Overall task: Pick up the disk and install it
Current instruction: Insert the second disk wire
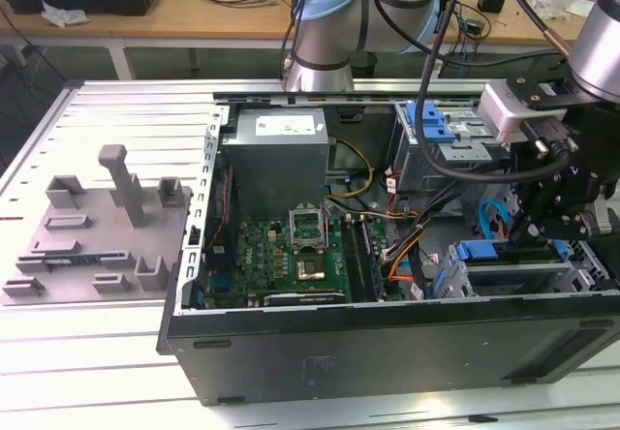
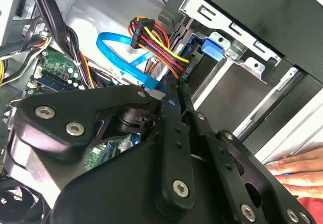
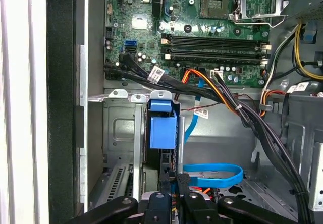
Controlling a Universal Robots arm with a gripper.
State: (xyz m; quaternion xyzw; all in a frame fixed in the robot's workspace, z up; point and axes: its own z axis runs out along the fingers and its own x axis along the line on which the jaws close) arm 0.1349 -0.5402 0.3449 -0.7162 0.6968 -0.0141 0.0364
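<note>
Gripper: black gripper (image 3: 174, 196), fingers pressed together, holding nothing.
Position: inside the open black computer case (image 1: 387, 338), near a blue plastic latch (image 3: 163, 128), possibly the disk's bracket.

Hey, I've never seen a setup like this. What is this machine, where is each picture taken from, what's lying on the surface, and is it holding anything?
The machine is a robot arm with a black claw at its end. The exterior view comes from a camera off the arm. It shows an open computer case lying on a slatted metal table, with a green circuit board inside and a grey moulded fixture at the exterior view's left. Both wrist views come from cameras riding on the arm, looking past the claw into the case. The claw is lowered beside a metal drive cage, close to a blue plastic piece in it. I cannot tell whether it grips anything. A person's hand rests at the case's edge in the second wrist view.
</note>
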